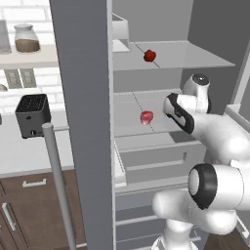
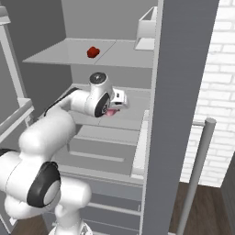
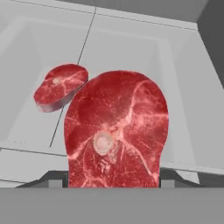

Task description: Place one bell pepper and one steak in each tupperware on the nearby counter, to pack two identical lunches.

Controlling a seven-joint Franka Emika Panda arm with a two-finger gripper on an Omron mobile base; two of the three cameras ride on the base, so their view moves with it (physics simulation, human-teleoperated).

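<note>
Gripping a flat, marbled pinkish-red steak between its two dark finger tips, the gripper is holding the slab upright in the hand view, so the meat is rising straight up from the jaws and facing the camera. Beyond it and to the upper left, a second, smaller-looking steak slab is lying flat on the pale grey fridge shelf, apart from the held one. In the left base view, the white arm is reaching into the open fridge from the right, its hand hidden behind the wrist; a pinkish-red steak is sitting on the middle shelf just to the left of the wrist, and a glossy bright-red bell pepper is resting on the shelf above, up and to the left of the hand. In the right base view, the gripper is pointing right over the middle shelf with a sliver of pink meat showing beneath it, while the red pepper is sitting on the upper shelf above.
</note>
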